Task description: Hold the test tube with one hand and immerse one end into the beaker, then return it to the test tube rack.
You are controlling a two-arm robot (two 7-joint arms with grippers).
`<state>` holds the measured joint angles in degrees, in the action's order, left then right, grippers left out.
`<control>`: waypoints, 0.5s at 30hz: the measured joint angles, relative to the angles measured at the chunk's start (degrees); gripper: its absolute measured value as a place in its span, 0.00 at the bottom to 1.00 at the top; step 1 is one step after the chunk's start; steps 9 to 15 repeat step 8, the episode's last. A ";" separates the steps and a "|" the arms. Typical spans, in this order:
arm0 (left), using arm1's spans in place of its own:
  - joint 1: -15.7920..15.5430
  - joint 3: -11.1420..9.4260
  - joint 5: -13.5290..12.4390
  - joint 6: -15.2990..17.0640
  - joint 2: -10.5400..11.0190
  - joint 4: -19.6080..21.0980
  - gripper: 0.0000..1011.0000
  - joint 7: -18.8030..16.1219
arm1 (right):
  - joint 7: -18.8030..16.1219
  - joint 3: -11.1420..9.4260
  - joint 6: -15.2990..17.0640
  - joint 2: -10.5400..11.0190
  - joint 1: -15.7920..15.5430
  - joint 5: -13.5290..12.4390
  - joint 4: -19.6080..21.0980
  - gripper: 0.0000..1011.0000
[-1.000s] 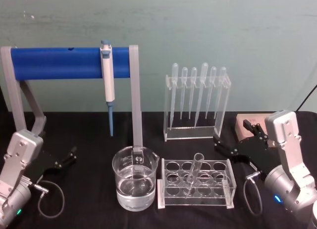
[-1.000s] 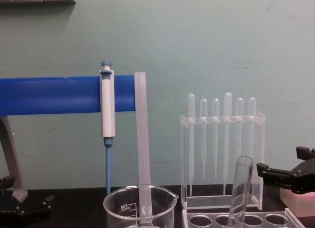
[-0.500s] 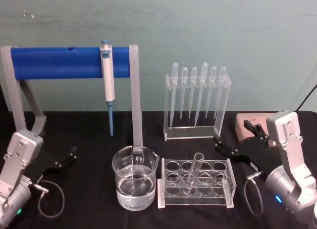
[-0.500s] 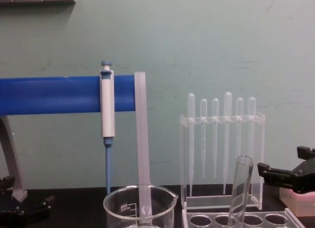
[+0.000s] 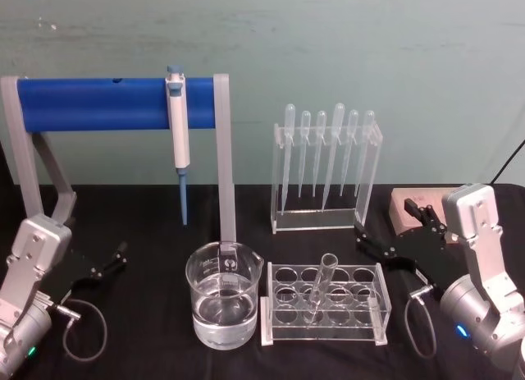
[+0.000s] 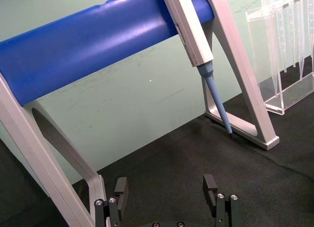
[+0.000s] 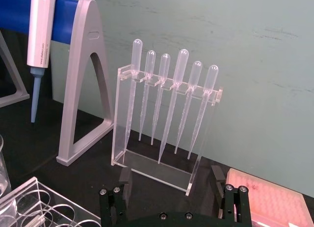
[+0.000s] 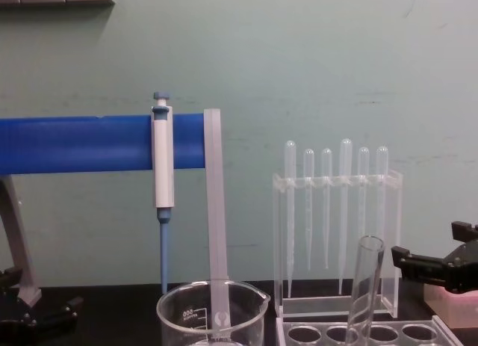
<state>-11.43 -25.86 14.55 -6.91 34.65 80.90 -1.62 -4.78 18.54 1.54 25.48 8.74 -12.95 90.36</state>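
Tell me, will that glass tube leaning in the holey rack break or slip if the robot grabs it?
The test tube looks like thin clear glass, so it is probably fragile and slippery. It leans loosely in the rack, so it would likely lift out easily. Being round, it could roll if laid flat.

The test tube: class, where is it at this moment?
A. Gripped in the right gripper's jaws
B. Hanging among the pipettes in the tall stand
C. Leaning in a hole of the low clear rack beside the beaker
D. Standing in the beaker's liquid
C: the test tube leans in the low clear rack right of the beaker, while the right gripper hangs apart from it, jaws open.
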 joint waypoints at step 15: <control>0.00 0.00 0.00 0.00 0.00 0.00 0.99 0.00 | 0.02 0.00 -0.04 0.04 -0.04 -0.03 0.06 0.99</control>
